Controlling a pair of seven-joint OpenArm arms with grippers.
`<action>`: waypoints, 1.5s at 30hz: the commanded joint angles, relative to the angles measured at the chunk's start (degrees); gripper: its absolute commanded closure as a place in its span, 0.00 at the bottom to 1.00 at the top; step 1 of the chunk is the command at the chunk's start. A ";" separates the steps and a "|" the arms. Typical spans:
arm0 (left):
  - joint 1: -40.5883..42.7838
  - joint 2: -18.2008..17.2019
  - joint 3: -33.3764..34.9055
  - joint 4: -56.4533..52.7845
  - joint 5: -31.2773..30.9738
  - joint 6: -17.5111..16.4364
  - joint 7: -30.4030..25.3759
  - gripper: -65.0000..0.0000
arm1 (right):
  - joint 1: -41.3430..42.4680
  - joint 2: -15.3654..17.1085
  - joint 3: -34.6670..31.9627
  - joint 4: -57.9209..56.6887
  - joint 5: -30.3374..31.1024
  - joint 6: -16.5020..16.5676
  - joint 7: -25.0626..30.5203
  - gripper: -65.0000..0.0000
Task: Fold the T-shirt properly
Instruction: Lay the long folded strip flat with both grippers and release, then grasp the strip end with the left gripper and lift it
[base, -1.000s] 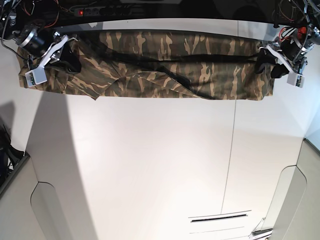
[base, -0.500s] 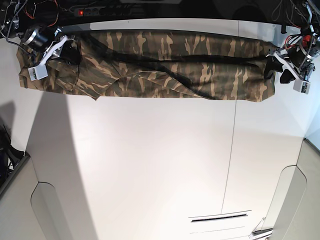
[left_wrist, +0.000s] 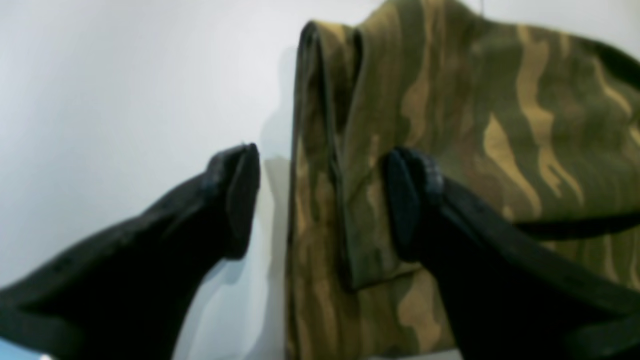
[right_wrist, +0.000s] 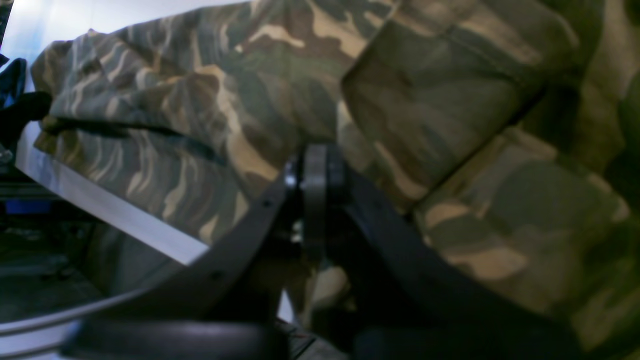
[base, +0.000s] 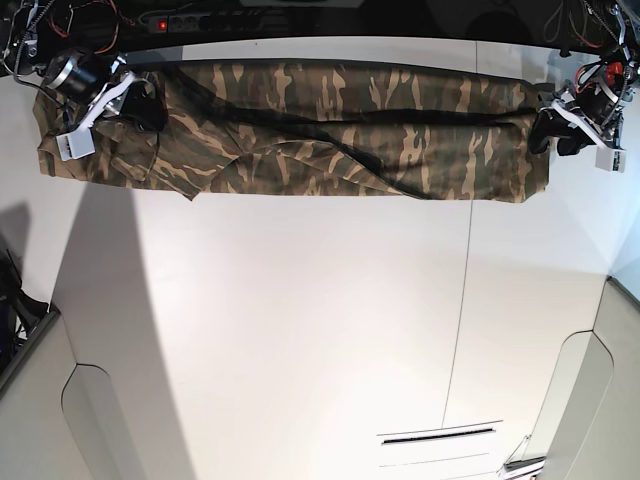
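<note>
Withdrawing from the cloth since the earlier base frame: left gripper (base: 562, 128), at the far right edge of the base view, now clear of the T-shirt (base: 300, 130) hem it was overlapping; but right gripper (base: 125, 100), upper left, lowered slightly, still over the cloth. Lying as a long folded band across the top of the white table (base: 320, 330), long axis running left to right, spanning from one gripper to the other. Standing wide apart, holding nothing: jaws of the left gripper (left_wrist: 320, 200), straddling the band's folded end edge (left_wrist: 325, 150) in the left wrist view, one pad over bare table, the other over the camouflage cloth. Pressed fully together: jaws of the right gripper (right_wrist: 315, 170), poised over the T-shirt (right_wrist: 450, 150) in the right wrist view; no cloth visibly pinched between the tips, though blur limiting certainty. Judging the next fold as end-to-end along the long axis, each end lying directly beside its own gripper, neither arm nearer.
</note>
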 joint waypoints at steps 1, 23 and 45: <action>0.04 -0.76 -0.26 -0.07 -0.15 -0.83 2.10 0.33 | 0.04 0.76 0.24 0.79 1.51 0.37 0.85 1.00; 0.00 1.90 -0.26 -0.15 -16.06 -3.62 9.55 1.00 | 0.63 0.76 0.24 0.81 3.89 0.37 -0.55 1.00; -6.62 0.04 -10.45 2.23 -20.41 -3.62 6.56 1.00 | 1.75 0.79 7.89 1.16 9.84 0.42 -3.21 0.84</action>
